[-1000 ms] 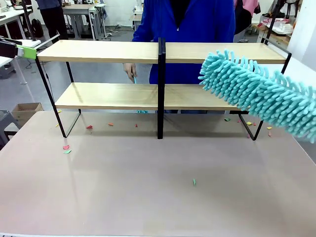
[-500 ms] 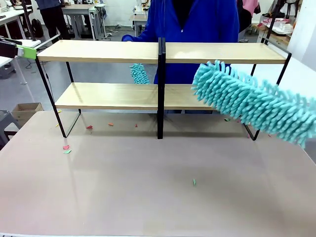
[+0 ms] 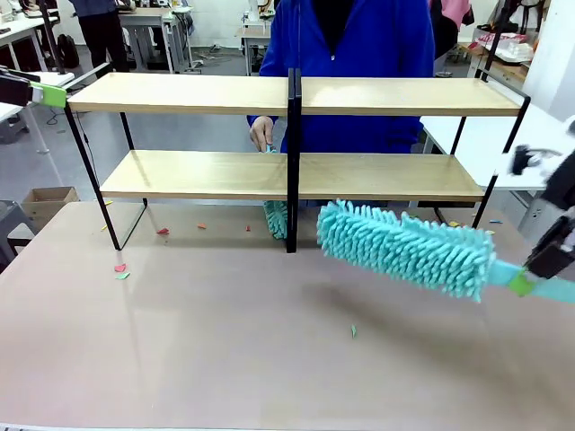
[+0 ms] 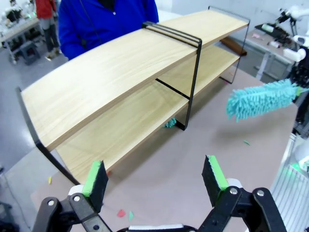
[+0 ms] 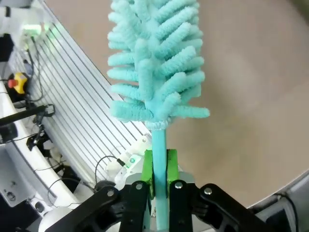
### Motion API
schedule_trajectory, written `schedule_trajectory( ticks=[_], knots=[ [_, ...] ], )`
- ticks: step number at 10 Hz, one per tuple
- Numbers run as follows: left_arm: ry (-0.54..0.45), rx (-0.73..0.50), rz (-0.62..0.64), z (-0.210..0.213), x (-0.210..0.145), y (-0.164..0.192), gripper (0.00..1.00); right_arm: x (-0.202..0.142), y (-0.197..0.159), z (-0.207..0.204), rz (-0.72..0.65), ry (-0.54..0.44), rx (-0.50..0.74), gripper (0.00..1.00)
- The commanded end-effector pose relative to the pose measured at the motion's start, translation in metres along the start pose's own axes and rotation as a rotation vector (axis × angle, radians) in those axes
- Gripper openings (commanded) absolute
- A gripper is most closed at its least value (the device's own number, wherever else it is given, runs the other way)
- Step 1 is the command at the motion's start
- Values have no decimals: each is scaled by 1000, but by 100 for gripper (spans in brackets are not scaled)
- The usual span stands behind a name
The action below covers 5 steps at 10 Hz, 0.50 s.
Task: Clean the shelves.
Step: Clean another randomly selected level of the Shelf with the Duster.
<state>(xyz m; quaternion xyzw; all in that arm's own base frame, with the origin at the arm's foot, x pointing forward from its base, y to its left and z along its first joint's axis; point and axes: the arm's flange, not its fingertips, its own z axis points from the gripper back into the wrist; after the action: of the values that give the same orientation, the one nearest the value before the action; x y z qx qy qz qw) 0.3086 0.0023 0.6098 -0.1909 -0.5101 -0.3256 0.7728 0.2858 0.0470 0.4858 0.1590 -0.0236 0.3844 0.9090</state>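
Observation:
The shelves [image 3: 198, 94] stand across the far half of the table, two light-wood boards in a black frame, also seen in the left wrist view [image 4: 120, 72]. My right gripper [image 3: 523, 282] is shut on the handle of a teal fluffy duster [image 3: 404, 247], whose head hangs low over the table in front of the right bay. The right wrist view shows the pads [image 5: 147, 166] clamped on the handle below the duster head [image 5: 154, 63]. My left gripper [image 3: 54, 93] hovers at the top board's left end, open [image 4: 154, 176]. A person's hand [image 3: 260, 133] holds a small teal duster [image 3: 277, 218] behind the centre post.
Small coloured paper scraps [image 3: 119, 268] lie on the beige tabletop near the frame's feet, and one [image 3: 353, 331] sits mid-table. A cardboard box [image 3: 49, 202] stands on the floor at left. A white side table [image 3: 490, 148] is at right. The person in blue stands behind the rack.
My right arm has swung the duster down and left, from beside the shelf boards to low over the table. The person's small duster has dropped to table level by the centre post.

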Motion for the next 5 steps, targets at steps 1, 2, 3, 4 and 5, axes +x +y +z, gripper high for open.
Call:
schedule_trajectory(
  ticks=[1,2,3,4,5],
  knots=[
    [4,16,4,-1,-6,-6,100,-1,-1,-20,-63,29,-25,13],
    [4,16,4,-1,-6,-6,100,-2,1,-23,-152,44,-82,13],
    [4,16,4,-1,-6,-6,100,7,-4,-12,-27,35,2,13],
    [4,16,4,-1,-6,-6,100,10,-7,-17,-75,54,-17,13],
    [4,16,4,-1,-6,-6,100,9,-17,-20,-112,79,-21,13]
  ],
)
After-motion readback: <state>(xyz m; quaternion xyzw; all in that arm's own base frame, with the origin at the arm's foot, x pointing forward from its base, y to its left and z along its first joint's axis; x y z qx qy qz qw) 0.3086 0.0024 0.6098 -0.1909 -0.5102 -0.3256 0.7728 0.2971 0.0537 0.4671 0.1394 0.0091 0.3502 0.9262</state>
